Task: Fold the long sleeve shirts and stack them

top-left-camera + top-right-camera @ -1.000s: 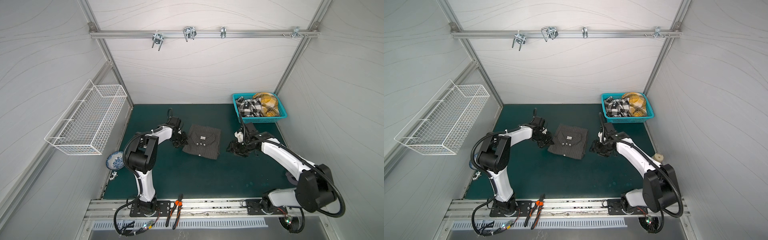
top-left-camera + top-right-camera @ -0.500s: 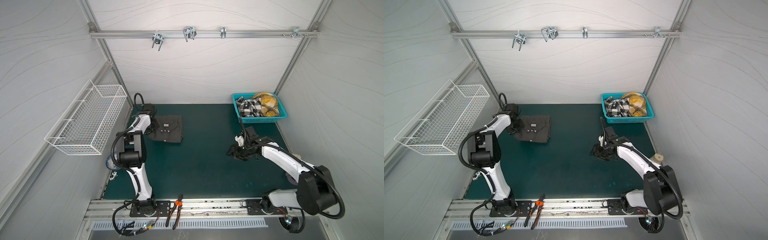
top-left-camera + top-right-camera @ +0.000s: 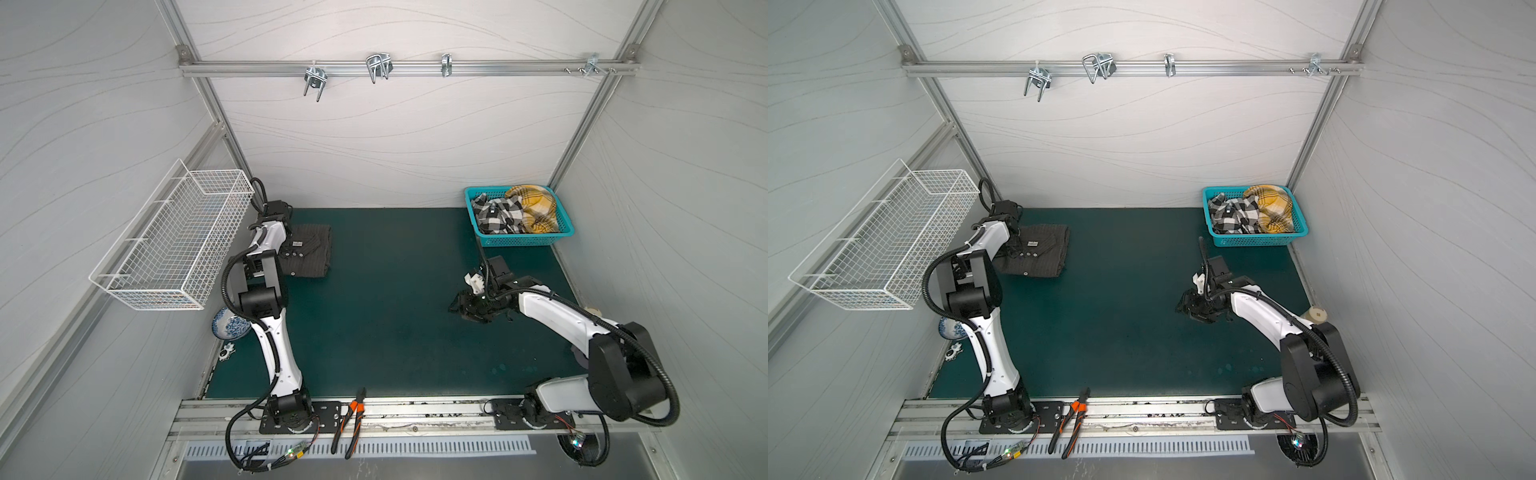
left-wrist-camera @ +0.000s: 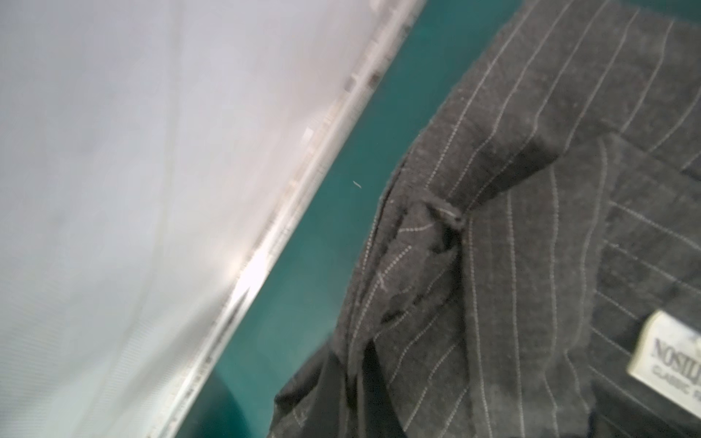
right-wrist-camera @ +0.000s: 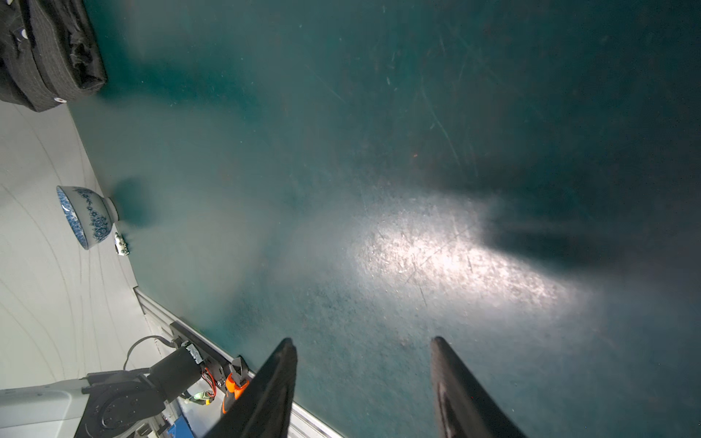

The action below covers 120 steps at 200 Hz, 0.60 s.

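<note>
Near mat edge [image 3: 332,210], shirt [image 3: 311,253] seemingly gripped

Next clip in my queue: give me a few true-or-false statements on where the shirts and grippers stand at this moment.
1. The pinstriped shirt lies folded at the far left corner of the mat. True.
2. The right gripper holds a shirt. False: its jaws stand open over bare mat, holding nothing.
3. The teal basket is empty. False: it holds a checked garment and a yellow plaid garment.
4. The left gripper is shut on the pinstriped shirt. True.
5. The pliers lie on the front rail. True.
</note>
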Each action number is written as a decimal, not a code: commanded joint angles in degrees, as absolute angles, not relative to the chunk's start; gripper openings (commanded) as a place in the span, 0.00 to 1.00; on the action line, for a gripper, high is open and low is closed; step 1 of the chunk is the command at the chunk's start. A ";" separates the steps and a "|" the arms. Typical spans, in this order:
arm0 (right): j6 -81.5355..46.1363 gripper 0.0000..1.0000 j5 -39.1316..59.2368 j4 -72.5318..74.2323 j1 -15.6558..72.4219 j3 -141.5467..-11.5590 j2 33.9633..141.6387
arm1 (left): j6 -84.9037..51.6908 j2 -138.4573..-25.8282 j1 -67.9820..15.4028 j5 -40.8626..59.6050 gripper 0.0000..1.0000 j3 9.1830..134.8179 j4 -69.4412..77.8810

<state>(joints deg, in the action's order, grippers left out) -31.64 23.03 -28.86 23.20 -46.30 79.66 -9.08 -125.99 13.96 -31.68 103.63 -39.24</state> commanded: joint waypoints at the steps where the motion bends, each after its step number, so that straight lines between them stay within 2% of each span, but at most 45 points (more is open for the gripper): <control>1: -31.73 0.58 24.30 -27.38 22.85 -45.79 80.76 | -7.32 -129.20 14.75 -35.59 0.00 108.56 -37.74; 26: -30.93 0.58 24.21 -27.94 22.86 -47.25 82.06 | -7.57 -131.77 14.69 -33.39 0.01 110.62 -39.25; 30: -30.78 0.58 24.05 -28.01 22.90 -47.49 82.17 | -7.83 -132.17 14.69 -33.32 0.10 111.08 -39.59; 39: -30.68 0.59 23.84 -28.27 22.85 -48.09 82.18 | -8.81 -132.52 14.60 -33.38 0.40 111.69 -40.44; 48: -30.65 0.62 23.51 -28.69 22.85 -48.76 81.73 | -9.53 -131.89 14.43 -33.90 0.59 111.29 -40.34; 59: -30.78 0.64 22.79 -29.60 22.90 -49.76 80.61 | -9.99 -129.99 14.26 -33.60 0.72 109.80 -39.73; 72: -31.34 0.68 21.64 -31.10 22.84 -51.26 78.64 | -11.08 -126.68 14.02 -32.57 0.77 107.48 -39.05; 85: -32.26 0.70 20.09 -32.90 22.84 -53.06 76.12 | -13.07 -122.67 13.23 -31.20 0.98 104.09 -39.54; 120: -34.22 0.74 11.81 -37.95 22.18 -58.03 69.00 | -18.29 -106.95 6.21 -32.02 0.99 88.55 -37.92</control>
